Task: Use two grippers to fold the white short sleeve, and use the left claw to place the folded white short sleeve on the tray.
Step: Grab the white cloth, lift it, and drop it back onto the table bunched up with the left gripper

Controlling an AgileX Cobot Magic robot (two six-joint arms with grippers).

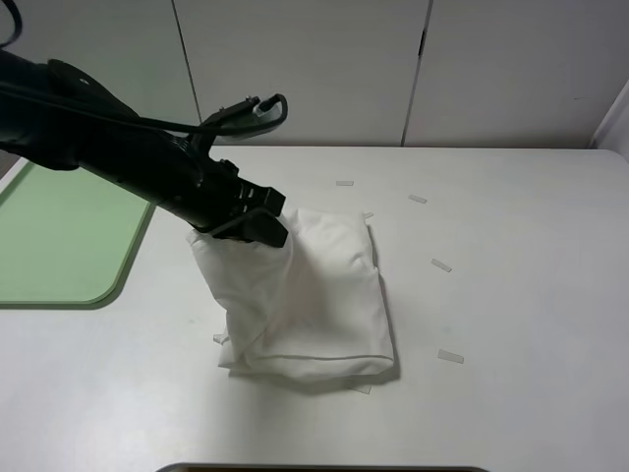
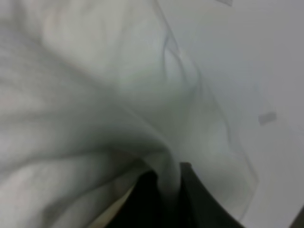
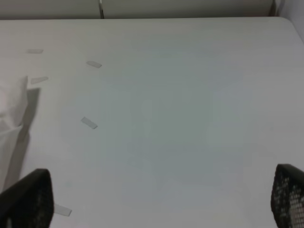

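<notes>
The folded white short sleeve lies as a thick bundle on the white table, its upper left corner pulled up off the surface. My left gripper is shut on that raised corner; in the left wrist view the white cloth covers the left and middle of the picture and runs down between the dark fingers. The pale green tray lies flat at the table's left edge, to the left of the shirt, with the left arm reaching over it. My right gripper is open over bare table to the right of the shirt, holding nothing.
Small strips of clear tape are stuck on the table to the right of and behind the shirt. A wall of pale cabinet panels runs behind the table. A dark edge shows at the table's front.
</notes>
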